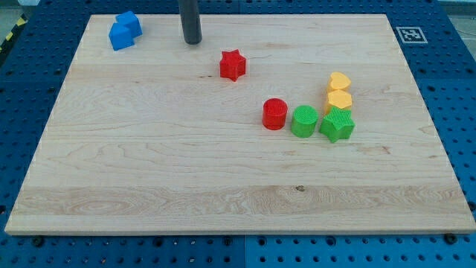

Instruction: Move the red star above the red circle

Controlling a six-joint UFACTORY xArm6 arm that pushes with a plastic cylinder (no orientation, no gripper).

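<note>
My tip (193,41), the bottom end of the straight dark rod, rests on the far part of the pale wooden worktop (149,171), to the left of and a bit farther back than the small red star-shaped block (232,65), and it is not touching it. There is no pincer on this arm, so there is nothing to be apart or together. The red star sits far and to the left of the small red round block (274,114), with bare wood between them. To do this step well, I think the tip should go round to the left side of the star and push it slowly to the right, until it sits straight behind the red circle on the far side. The push should go through the middle of the star, because a push on one point could make it spin away. Right of the red circle are a green round block (303,121) and a green star-like block (338,125), with two yellow blocks (339,91) behind them, so the star should stop before it bumps those. Two blue blocks (124,30) sit in the far left corner, well away. The wood looks smooth and flat, and it lies on a blue board full of holes (30,82).
</note>
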